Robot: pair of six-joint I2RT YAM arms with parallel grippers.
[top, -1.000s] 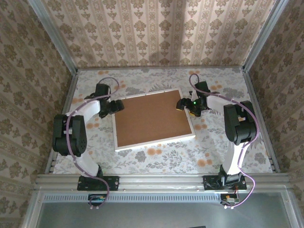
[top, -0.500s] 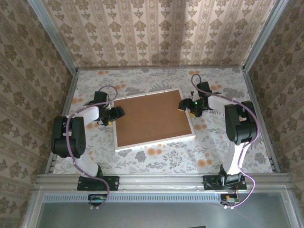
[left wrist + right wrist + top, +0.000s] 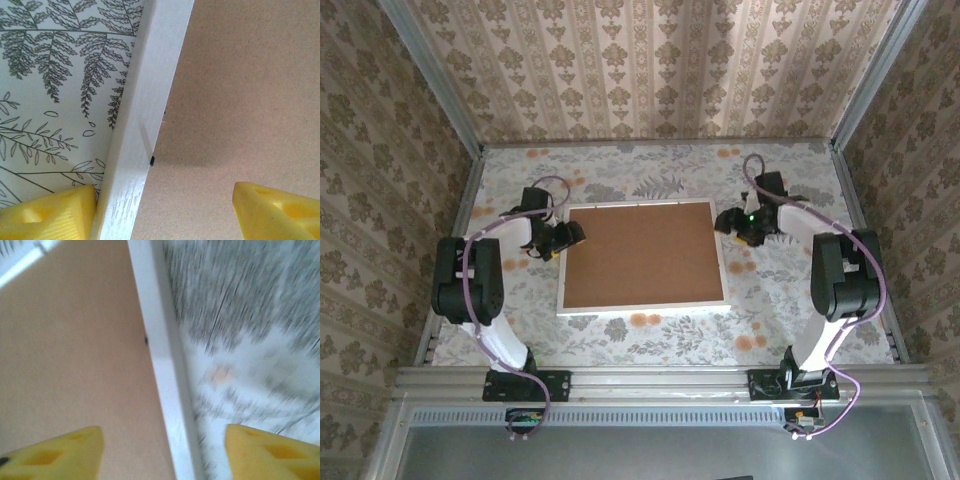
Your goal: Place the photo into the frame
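The left gripper (image 3: 565,238) is standing open, its yellow fingertips (image 3: 50,215) straddling the left rail of the frame (image 3: 642,307), which is lying flat between both grippers. A brown board (image 3: 645,255) is covering the frame's inside, hiding whatever is lying beneath. The right gripper (image 3: 728,222) is gaping across the right rail; beside it the table (image 3: 650,335) is smearing into blur, and its fingertips are cut off at the picture's edge.

The table (image 3: 650,340) wears a pale cloth printed with grey-green fern leaves (image 3: 50,75) and small orange flowers. Beige wallpaper of striped damask covers the back wall (image 3: 650,70), the left wall (image 3: 370,150) and the right wall (image 3: 920,170). Silver metal posts (image 3: 430,75) rise at the far corners. A silver metal rail (image 3: 660,380) runs along the near edge.
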